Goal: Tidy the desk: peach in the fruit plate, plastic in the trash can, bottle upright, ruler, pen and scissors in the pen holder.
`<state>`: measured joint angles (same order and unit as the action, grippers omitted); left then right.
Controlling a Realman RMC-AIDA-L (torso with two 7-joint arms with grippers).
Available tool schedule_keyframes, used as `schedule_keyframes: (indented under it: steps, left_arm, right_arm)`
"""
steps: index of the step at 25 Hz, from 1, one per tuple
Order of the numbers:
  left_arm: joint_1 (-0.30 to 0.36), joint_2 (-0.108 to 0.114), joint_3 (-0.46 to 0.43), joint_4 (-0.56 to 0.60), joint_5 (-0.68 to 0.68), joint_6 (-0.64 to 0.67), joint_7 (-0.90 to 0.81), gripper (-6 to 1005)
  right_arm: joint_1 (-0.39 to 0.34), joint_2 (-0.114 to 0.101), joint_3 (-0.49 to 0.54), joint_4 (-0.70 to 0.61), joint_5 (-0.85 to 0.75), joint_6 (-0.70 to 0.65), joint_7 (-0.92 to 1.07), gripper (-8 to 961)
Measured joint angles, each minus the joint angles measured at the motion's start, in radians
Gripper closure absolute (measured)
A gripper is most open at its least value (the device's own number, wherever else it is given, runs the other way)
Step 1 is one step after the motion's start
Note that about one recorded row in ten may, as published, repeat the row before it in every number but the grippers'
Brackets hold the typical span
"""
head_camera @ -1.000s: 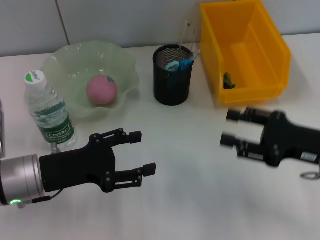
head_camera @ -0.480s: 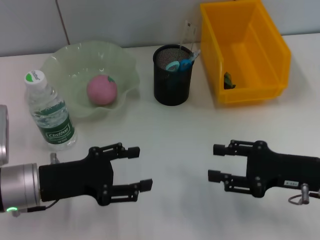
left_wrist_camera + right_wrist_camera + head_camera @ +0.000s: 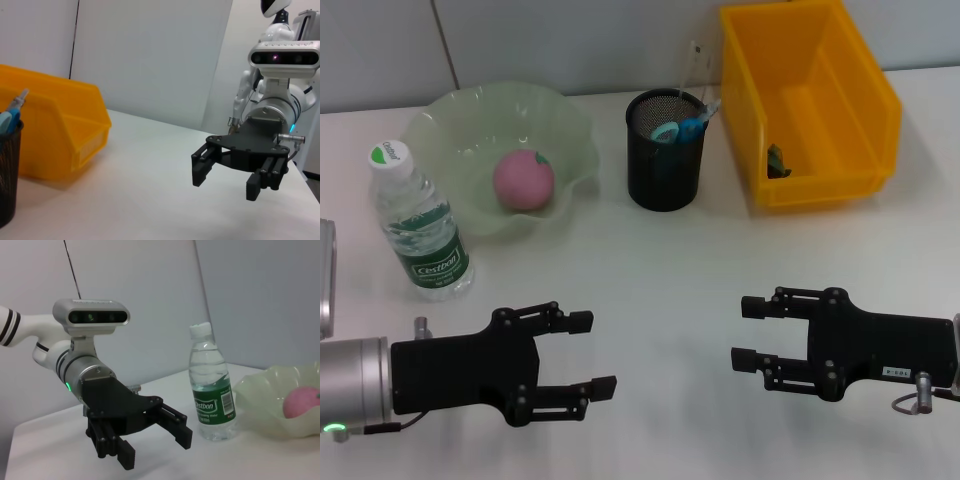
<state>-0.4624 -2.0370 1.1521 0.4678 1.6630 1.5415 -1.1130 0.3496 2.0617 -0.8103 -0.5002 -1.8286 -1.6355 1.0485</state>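
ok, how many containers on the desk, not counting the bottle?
3, in a row along the far side: pale green wavy glass fruit plate on the left, black mesh pen holder in the middle, yellow plastic bin on the right.

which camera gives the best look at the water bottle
The right wrist view: the bottle stands upright there, shown side-on from cap to base. The head view sees it from above, beside the bowl. The left wrist view misses it.

Black end effectors (image 3: 582, 352), silver wrists, green LED.
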Motion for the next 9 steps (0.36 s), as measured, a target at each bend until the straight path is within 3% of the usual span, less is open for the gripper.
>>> schedule_keyframes:
  steps: [9]
  left_arm:
    - [0.001, 0.004, 0.004, 0.000, 0.000, 0.000, -0.001, 186]
  right_arm:
    - [0.001, 0.000, 0.008, 0.000, 0.002, -0.008, 0.002, 309]
